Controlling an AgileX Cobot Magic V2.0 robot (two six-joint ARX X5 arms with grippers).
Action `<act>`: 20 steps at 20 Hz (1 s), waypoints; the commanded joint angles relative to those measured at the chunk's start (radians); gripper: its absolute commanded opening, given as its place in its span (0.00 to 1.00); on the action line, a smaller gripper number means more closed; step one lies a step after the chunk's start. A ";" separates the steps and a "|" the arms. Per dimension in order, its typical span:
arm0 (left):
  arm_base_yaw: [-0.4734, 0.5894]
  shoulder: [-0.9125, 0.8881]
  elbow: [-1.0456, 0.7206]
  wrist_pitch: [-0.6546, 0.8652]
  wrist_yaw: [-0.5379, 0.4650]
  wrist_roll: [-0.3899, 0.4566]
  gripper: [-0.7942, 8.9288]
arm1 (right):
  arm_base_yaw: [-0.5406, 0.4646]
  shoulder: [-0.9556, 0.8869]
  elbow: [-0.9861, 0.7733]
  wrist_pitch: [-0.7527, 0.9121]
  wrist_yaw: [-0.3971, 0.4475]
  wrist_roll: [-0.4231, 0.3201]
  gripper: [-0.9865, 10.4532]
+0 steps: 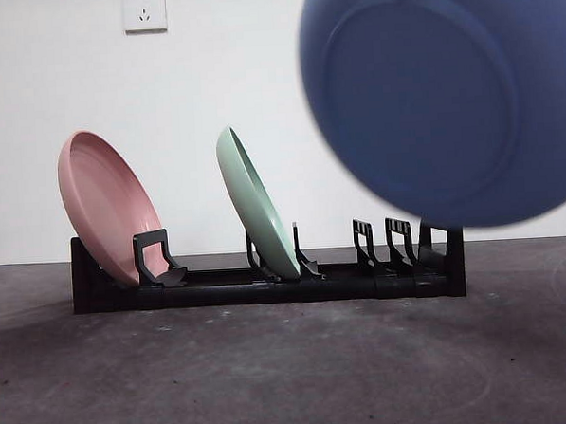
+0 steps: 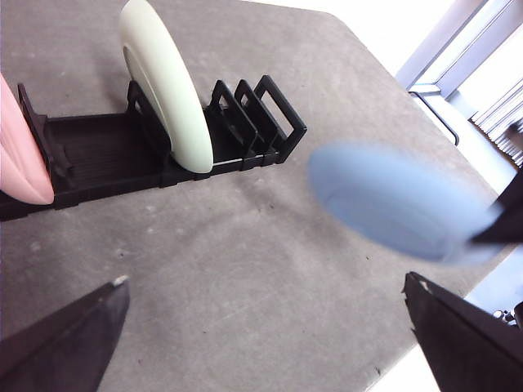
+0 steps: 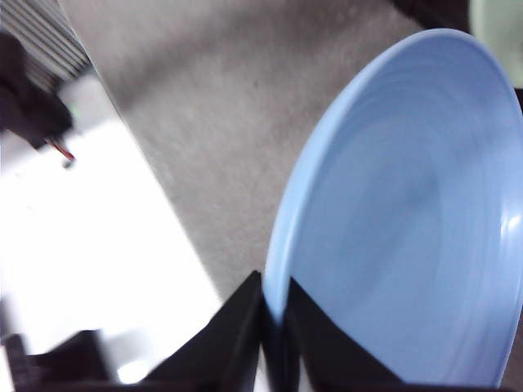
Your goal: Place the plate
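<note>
Blue, rigid and smooth (likely slippery), the plate (image 1: 443, 99) hangs above the right end of the rack (image 1: 268, 287). My right hand (image 3: 274, 314) pinches its rim edge-on; I judge that hold adequate. Left hand (image 2: 261, 327) waits spread, empty.

Lab-like test room: bare white wall (image 1: 258, 99), wall socket (image 1: 144, 10), grey table (image 1: 272, 374).

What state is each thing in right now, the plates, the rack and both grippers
blue plate: held off the table by its rim, not yet in the rack
right gripper: shut on the blue plate
left gripper: open, holding nothing
pink plate: leaning in the rack's end slot
green plate: leaning in a middle slot
rack: on the table, some slots free
</note>
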 commanded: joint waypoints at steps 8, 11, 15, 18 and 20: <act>-0.004 0.016 0.024 0.010 0.002 0.010 0.63 | 0.446 0.251 -0.137 0.260 0.527 0.022 0.09; -0.004 0.017 0.024 0.010 0.002 0.011 0.63 | 0.526 0.373 -0.137 0.353 0.604 0.008 0.09; -0.004 0.016 0.024 0.009 0.002 0.011 0.63 | 0.563 0.505 -0.137 0.378 0.686 0.011 0.09; -0.004 0.017 0.024 0.010 0.002 0.015 0.63 | 0.575 0.570 -0.137 0.411 0.705 0.010 0.09; -0.004 0.017 0.024 0.010 0.002 0.018 0.63 | 0.575 0.603 -0.137 0.423 0.716 0.006 0.09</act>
